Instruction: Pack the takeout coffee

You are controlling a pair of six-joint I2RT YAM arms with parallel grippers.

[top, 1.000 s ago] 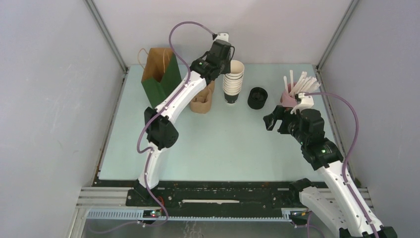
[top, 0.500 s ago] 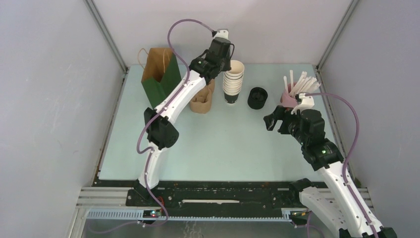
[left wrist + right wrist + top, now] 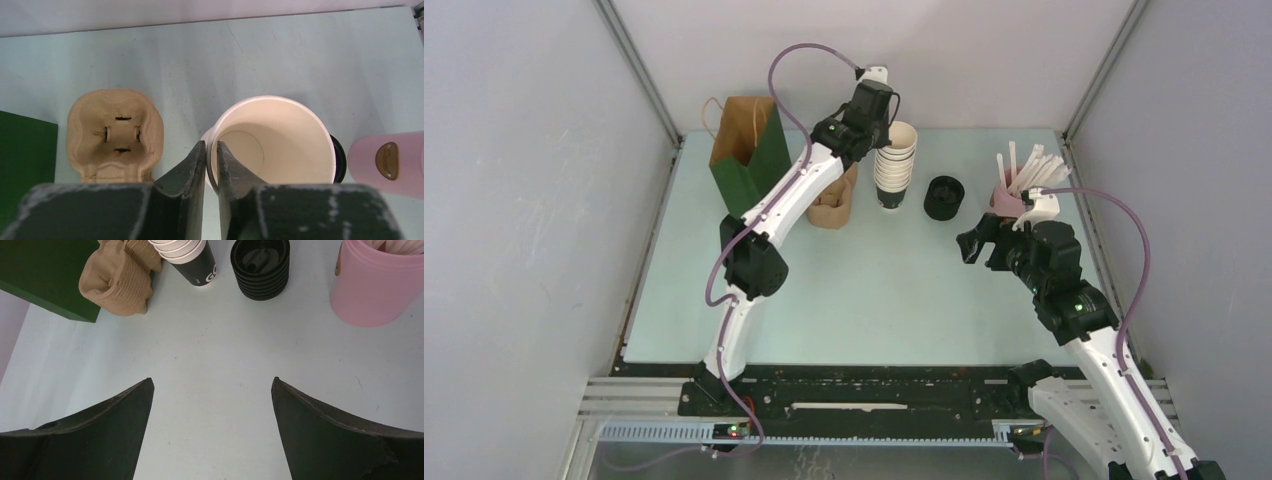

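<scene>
Top cup (image 3: 280, 125) feels light, thin-walled, crushable; my left end effector (image 3: 210, 146) pinches its rim, my right end effector (image 3: 212, 380) gapes empty.

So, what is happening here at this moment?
The left gripper reaches over the stack of paper cups and pinches the rim of the top cup, one finger inside and one outside. The right gripper hangs open above the table, holding nothing. The black lids, the pink holder, the cardboard carrier and the green bag stand untouched. No cup has a lid yet.
</scene>
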